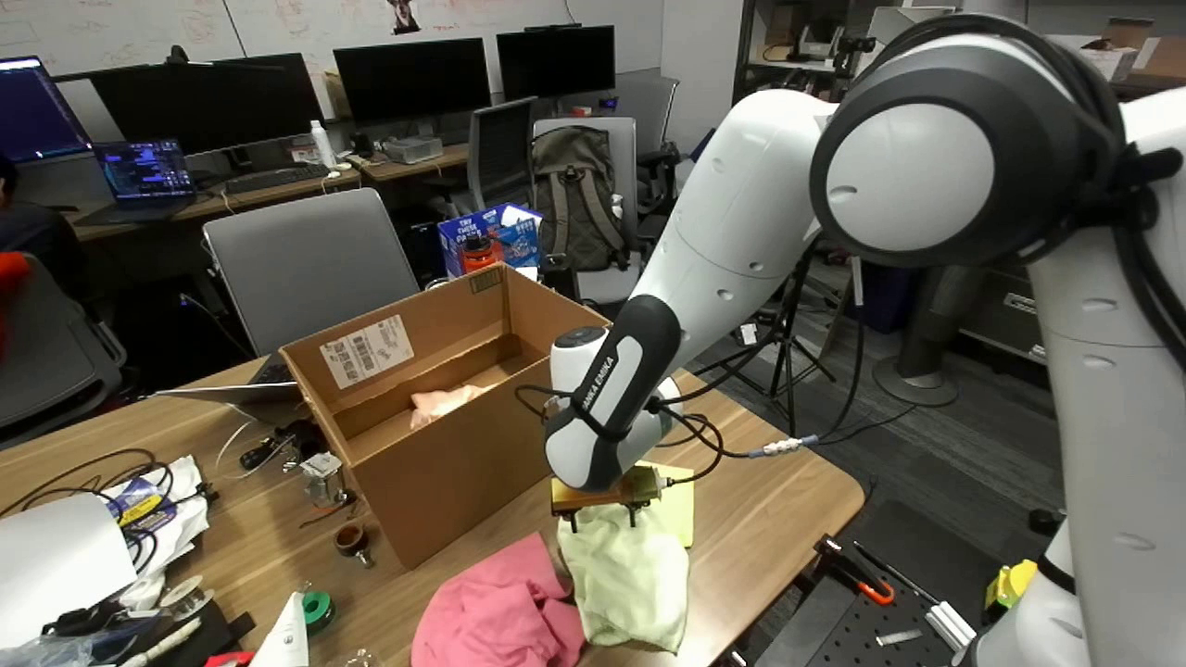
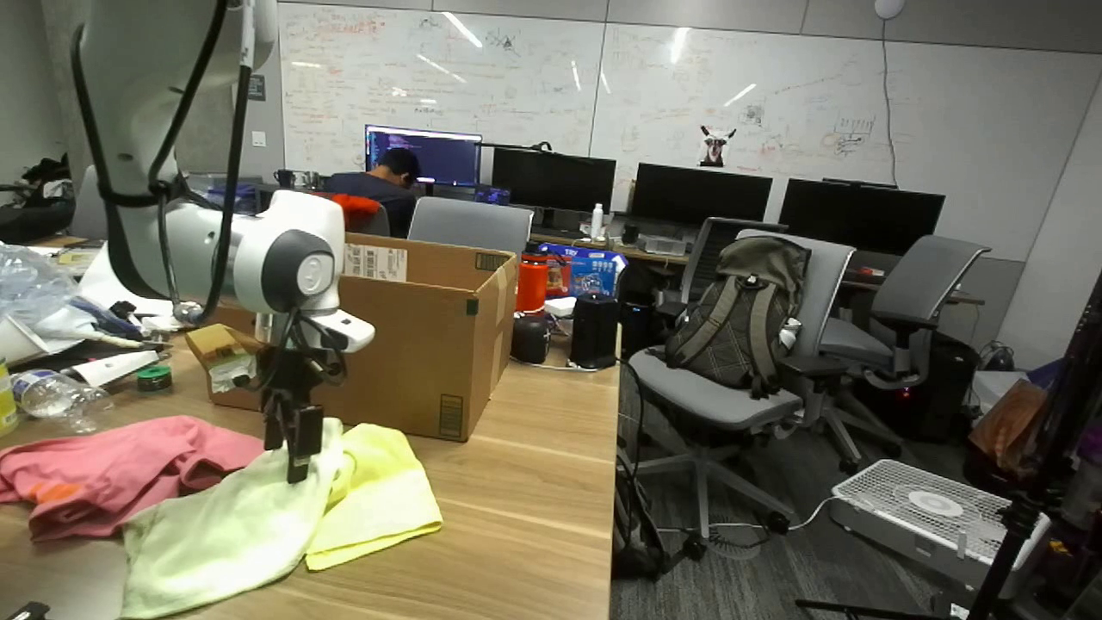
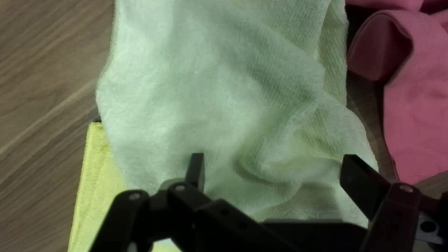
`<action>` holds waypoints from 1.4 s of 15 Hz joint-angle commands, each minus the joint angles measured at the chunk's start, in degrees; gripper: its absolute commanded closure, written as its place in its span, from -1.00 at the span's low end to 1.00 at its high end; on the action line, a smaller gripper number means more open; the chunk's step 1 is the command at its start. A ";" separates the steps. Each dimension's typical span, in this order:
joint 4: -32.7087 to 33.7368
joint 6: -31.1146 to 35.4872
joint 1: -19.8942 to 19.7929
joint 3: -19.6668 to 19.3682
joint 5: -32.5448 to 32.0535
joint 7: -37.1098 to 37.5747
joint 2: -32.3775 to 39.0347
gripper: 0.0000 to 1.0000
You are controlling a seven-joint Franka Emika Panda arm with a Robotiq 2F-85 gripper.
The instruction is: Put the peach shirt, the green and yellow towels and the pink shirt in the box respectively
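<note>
You're poised over the soft pale green towel (image 3: pixel 210 87) on the wooden table (image 1: pixel 769 486), your black two-fingered gripper (image 3: pixel 273 168) parted wide and holding nothing; whether its tips touch cloth, hard to tell. It should come up light and limp, so go for that raised fold between the fingers and pinch deep. Careful, it overlaps the folded bright yellow cloth (image 2: pixel 383 499) at its far right, which could drag along! To the left, just beside, the crumpled magenta-pink fabric shirt (image 1: pixel 505 607) could snag. Farther off, the brown cardboard box (image 1: pixel 468 477), pale peach fabric shirt (image 1: pixel 445 405) inside, puts its near wall in your way: lift high for the trailing end. A small green spool (image 1: pixel 318 608) lies well left.
</note>
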 commanded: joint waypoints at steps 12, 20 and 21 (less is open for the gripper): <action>1.68 3.85 1.20 -0.52 2.91 -1.65 3.11 -1.00; 1.39 4.83 1.04 -0.72 4.32 -1.72 4.02 -1.00; 1.40 4.90 1.00 -0.70 4.45 -1.75 4.15 -1.00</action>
